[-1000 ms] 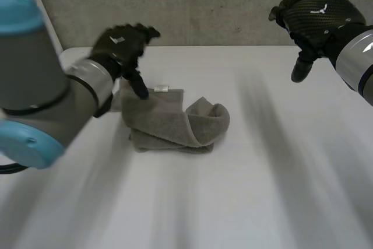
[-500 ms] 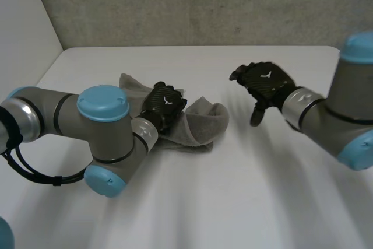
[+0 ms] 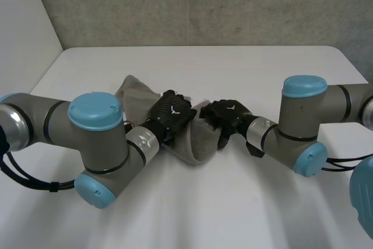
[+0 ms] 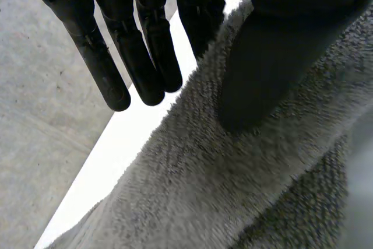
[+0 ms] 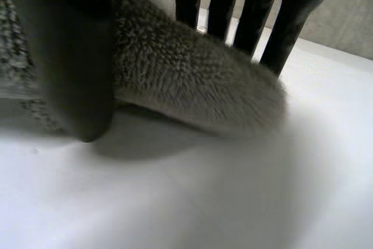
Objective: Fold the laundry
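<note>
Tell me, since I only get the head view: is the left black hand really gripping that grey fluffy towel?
Observer: Its wrist view shows the left hand with its thumb resting on top of the grey fluffy towel, fingers straight, reaching past its edge.
Visitor: And the right one?
Observer: The right hand straddles the towel's rolled fold: thumb in front, straight fingers behind.
Visitor: Squeezing it?
Observer: Not visibly; the thumb tip is down at the white table beside the fold.
</note>
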